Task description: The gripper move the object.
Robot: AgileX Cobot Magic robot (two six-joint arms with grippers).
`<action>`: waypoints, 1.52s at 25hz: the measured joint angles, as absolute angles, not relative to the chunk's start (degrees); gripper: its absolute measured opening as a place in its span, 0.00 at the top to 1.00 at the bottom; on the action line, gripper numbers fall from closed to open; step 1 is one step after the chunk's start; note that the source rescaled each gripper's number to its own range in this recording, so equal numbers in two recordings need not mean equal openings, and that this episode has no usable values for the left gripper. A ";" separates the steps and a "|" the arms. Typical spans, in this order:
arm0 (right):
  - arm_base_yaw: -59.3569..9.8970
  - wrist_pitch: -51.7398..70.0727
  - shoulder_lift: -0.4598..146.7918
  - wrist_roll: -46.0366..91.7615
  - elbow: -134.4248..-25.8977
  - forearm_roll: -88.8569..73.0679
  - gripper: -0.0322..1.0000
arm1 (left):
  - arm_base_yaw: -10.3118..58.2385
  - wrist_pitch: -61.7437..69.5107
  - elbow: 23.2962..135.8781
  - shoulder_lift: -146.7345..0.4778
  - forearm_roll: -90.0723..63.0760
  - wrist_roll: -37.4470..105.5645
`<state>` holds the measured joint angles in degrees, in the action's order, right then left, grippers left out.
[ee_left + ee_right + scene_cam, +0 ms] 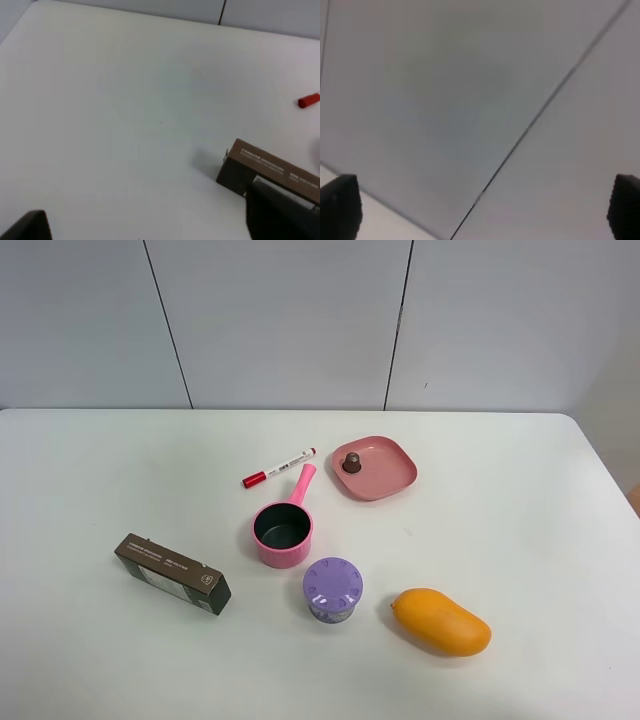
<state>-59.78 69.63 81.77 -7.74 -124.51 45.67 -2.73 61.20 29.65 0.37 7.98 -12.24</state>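
The brown box (172,573) lies flat at the left of the white surface (520,500), left of a pink pot (283,530), as the left gripper (150,227) and right gripper (480,205) hover with fingers spread apart, holding nothing.

The high exterior camera looks steeply down on the white desk (520,540) from its near side, facing the grey panelled wall (280,320) across the top of the frame. The left wrist camera sits low and close over the desk, angled along its surface; the brown box (270,167) at its lower right and the red marker cap (309,100) at its right edge also appear in the overhead view. The right wrist camera points at the wall panels, with the desk edge at lower left.
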 joint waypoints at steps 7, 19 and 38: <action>-59.78 69.80 68.65 -1.50 -124.51 46.16 0.00 | -2.73 61.20 29.65 0.37 7.98 -12.24; -59.78 69.80 65.55 5.97 -124.55 45.35 0.01 | -2.73 61.20 29.65 0.37 7.98 -12.24; -11.78 63.67 25.17 0.35 -60.27 17.93 0.01 | -2.73 61.20 29.65 0.37 7.98 -12.24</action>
<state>-11.78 63.67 25.17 0.35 -60.27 17.93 -2.73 61.20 29.65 0.37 7.98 -12.24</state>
